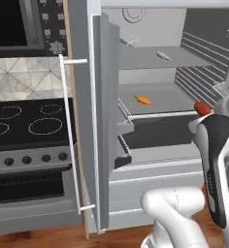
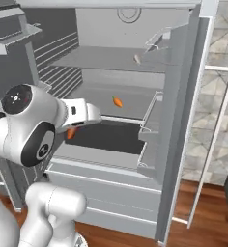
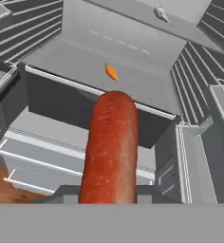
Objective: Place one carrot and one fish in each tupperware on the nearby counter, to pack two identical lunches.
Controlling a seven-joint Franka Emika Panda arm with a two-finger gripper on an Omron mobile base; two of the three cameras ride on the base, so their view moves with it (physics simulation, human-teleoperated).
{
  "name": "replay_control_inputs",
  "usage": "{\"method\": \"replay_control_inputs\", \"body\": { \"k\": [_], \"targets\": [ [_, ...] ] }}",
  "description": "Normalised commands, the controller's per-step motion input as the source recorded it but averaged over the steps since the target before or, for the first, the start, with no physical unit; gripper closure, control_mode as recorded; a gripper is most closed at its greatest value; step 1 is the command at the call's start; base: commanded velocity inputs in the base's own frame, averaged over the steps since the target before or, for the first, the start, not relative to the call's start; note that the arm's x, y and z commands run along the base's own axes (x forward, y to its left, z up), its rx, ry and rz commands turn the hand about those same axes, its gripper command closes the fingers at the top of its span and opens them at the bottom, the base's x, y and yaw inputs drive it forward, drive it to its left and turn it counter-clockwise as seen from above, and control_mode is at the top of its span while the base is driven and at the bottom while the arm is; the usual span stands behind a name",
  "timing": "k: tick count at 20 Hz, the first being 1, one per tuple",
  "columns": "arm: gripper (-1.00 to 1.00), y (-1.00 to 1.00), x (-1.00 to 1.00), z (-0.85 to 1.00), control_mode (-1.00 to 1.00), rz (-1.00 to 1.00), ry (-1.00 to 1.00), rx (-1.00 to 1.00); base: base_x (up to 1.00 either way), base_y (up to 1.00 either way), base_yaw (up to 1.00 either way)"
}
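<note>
**Red-orange carrot held before the open fridge**

Here the gripper [image 3: 109,201] was clamped tight on the plainer red-orange carrot [image 3: 111,147], which stood up from between the fingertips in the hand view and pointed toward the fridge [image 1: 150,164] interior. In the left base view its rounded end [image 1: 202,107] peeked above the arm's wrist; in the right base view it [image 2: 71,133] showed just beneath the hand. The fridge door [image 1: 99,121] stood wide open. On the middle shelf [image 1: 160,99] lay the bright orange carrot with a green top [image 1: 142,100], well apart from the held one. On the shelf above [image 1: 150,58] rested the slim silver-grey fish [image 1: 162,55], small and pale. To the left of the fridge stood the black stovetop [image 1: 29,121].
</note>
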Motion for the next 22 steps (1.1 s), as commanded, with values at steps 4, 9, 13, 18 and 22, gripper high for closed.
{"method": "replay_control_inputs", "body": {
  "k": [4, 9, 13, 18, 22],
  "targets": [
    [1.00, 0.00, 0.00, 0.00, 1.00, 0.00, 0.00, 0.00, -1.00, 0.00, 0.07],
    [1.00, 0.00, 0.00, 0.00, 1.00, 0.00, 0.00, 0.00, -0.35, 0.73, 0.00],
    [1.00, 0.00, 0.00, 0.00, 1.00, 0.00, 0.00, 0.00, 0.00, 1.00, 0.00],
    [1.00, 0.00, 0.00, 0.00, 1.00, 0.00, 0.00, 0.00, -0.15, 1.00, 0.00],
    [1.00, 0.00, 0.00, 0.00, 1.00, 0.00, 0.00, 0.00, -0.20, 1.00, 0.00]
  ]
}}
